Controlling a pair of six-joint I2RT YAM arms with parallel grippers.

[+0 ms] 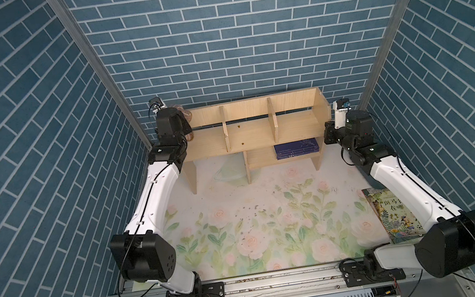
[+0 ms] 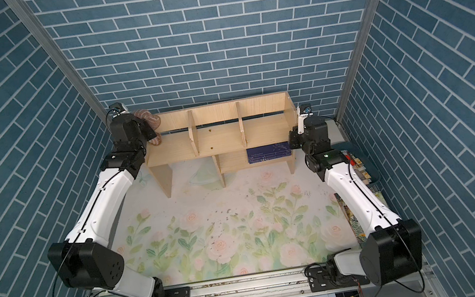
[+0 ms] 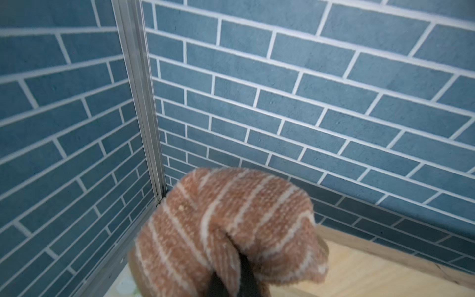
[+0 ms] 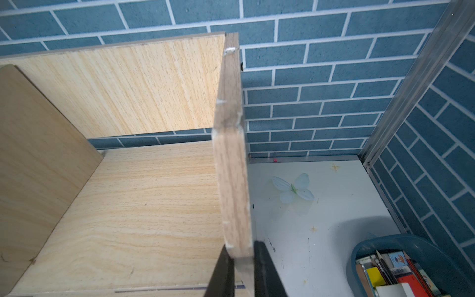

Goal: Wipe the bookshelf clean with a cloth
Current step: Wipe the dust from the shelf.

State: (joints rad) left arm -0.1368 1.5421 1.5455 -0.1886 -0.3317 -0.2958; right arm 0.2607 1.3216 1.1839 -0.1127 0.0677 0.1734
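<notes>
The cloth (image 3: 231, 231) hangs bunched at the lower centre of the left wrist view. In a top view it sits at the upper left end of the bookshelf (image 2: 218, 136), over the leftmost bay. It looks soft, light and limp. A pinch on a gathered fold suits it, leaving a loose flap to drag over the wood. The left tool (image 3: 231, 280) is clamped on just such a fold. Its tips are buried in the fabric, and I cannot tell whether the cloth touches the board.

The bookshelf is stiff but probably light enough to slide on the desk (image 1: 239, 218). The right tool (image 4: 244, 270) grips its right end panel, likely bracing it. The left wrist blocks part of the left bay in both top views. A dark blue book (image 1: 296, 149) lies in the lower cubby.
</notes>
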